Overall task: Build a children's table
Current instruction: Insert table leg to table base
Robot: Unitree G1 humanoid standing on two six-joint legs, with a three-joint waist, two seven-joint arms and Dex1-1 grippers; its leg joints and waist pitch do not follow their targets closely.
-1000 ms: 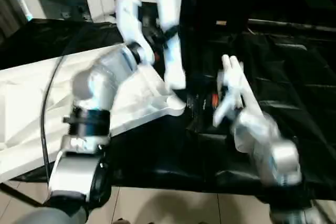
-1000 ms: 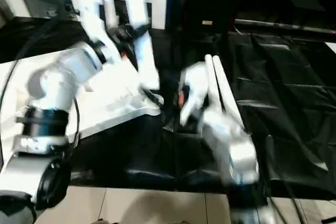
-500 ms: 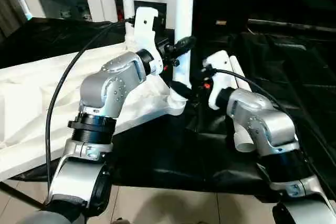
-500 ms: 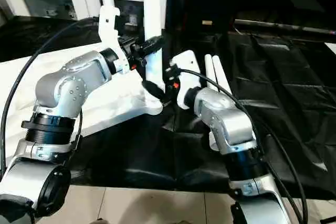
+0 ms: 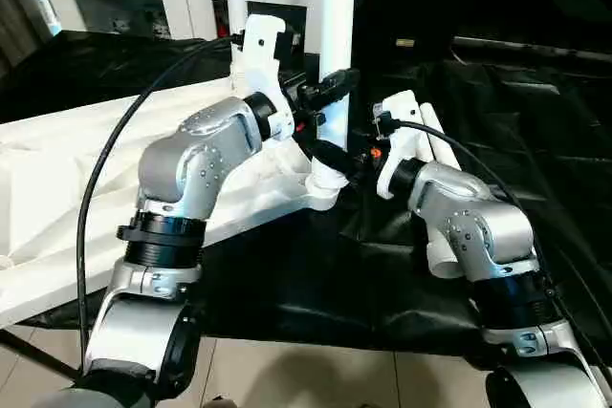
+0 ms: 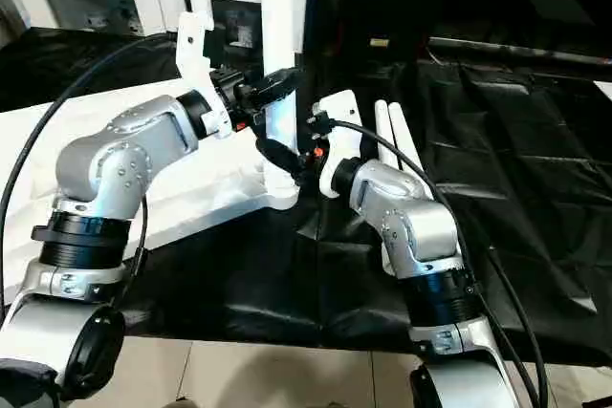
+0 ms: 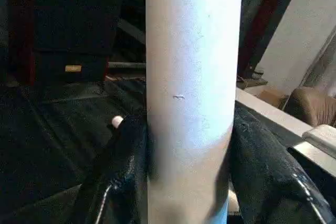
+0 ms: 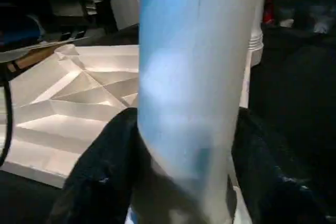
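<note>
Both grippers, left gripper (image 5: pixel 325 107) and right gripper (image 5: pixel 337 155), clamp the smooth, probably slippery white plastic tube leg (image 5: pixel 337 45) just above the upturned white tabletop's corner socket (image 5: pixel 323 188).

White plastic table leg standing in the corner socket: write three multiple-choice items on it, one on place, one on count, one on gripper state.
1. Where does the upright white plastic tube leg stand?
A. In the near corner socket of the white ribbed tabletop
B. Flat on the black cloth
C. On the floor

2. How many spare white legs lie on the black-draped table?
A. None
B. Two
C. Five

3. What is the left gripper doing?
A. Hanging open
B. Shut on the upright leg
C. Holding a cable

Key: 1 A, its foot sits in the socket; 2 B, two tubes lie side by side; 3 B, black fingers press both sides.
</note>
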